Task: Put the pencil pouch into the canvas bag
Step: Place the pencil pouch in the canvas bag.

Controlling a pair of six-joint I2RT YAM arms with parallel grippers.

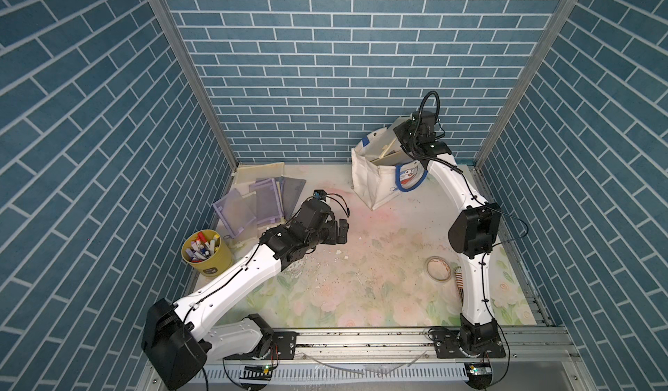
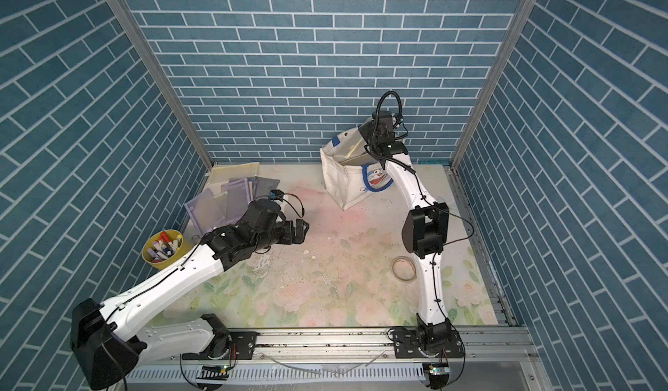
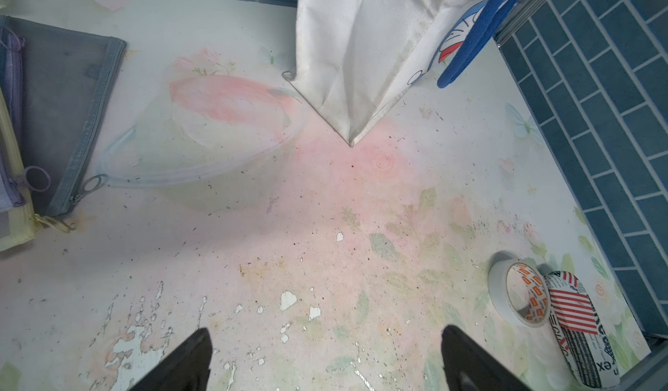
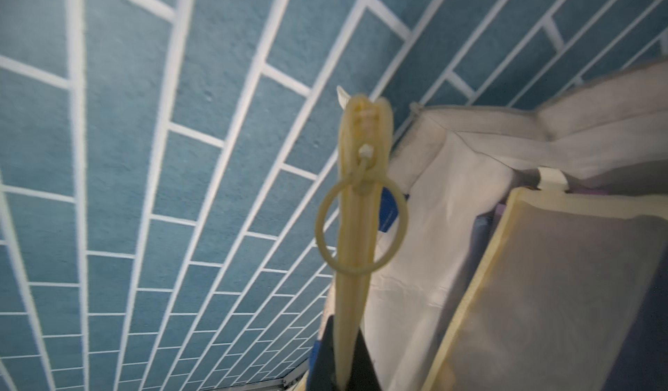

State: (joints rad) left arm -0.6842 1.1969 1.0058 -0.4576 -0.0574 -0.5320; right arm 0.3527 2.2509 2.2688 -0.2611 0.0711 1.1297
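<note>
Now, right end effector (image 4: 345, 329) clenched on pencil pouch (image 4: 353, 288) over canvas bag (image 1: 368, 181); left end effector (image 3: 325, 331) unclenched.

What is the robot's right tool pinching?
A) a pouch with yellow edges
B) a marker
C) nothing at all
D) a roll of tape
A: in the right wrist view the right tool is shut on the yellow-edged pouch, whose ring pull dangles, at the open top of the canvas bag.
</note>
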